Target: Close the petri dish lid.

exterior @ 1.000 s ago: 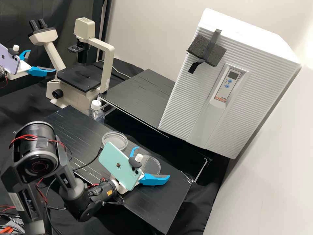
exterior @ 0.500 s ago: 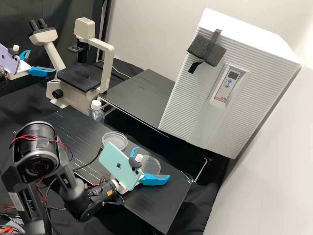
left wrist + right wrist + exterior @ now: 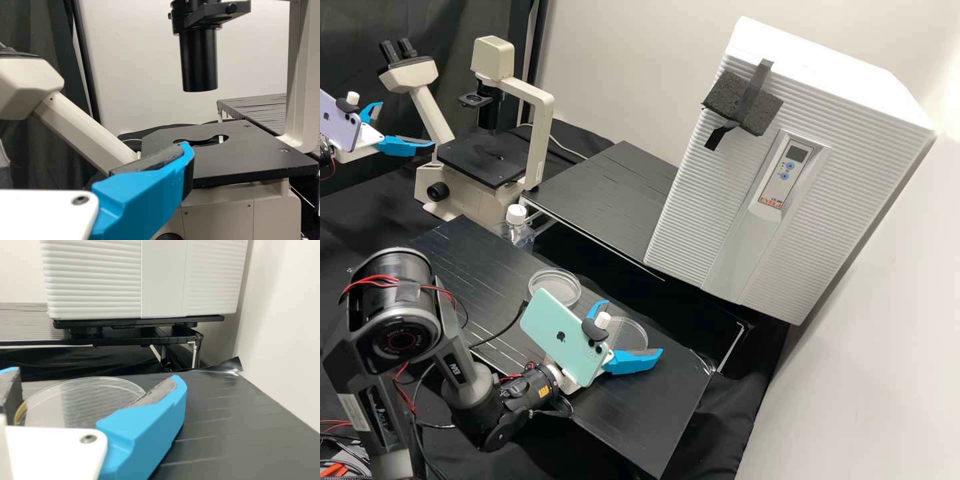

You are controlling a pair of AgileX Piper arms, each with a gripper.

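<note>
The black surface (image 3: 640, 420) is topped by two clear petri dish pieces; which is the lid cannot be told. One piece (image 3: 631, 333) is flanked by the right gripper's (image 3: 632, 327) widely parted fingers, contact unclear; the other piece (image 3: 555, 288) is set nearby. The left gripper (image 3: 407, 124), fingers spread around nothing, is poised near the microscope (image 3: 463, 193).

Since a moment ago, I've nudged my right gripper (image 3: 635, 326) slightly left, the green phone (image 3: 561, 337) riding along, and drawn my two blue fingers a little closer together.
</note>
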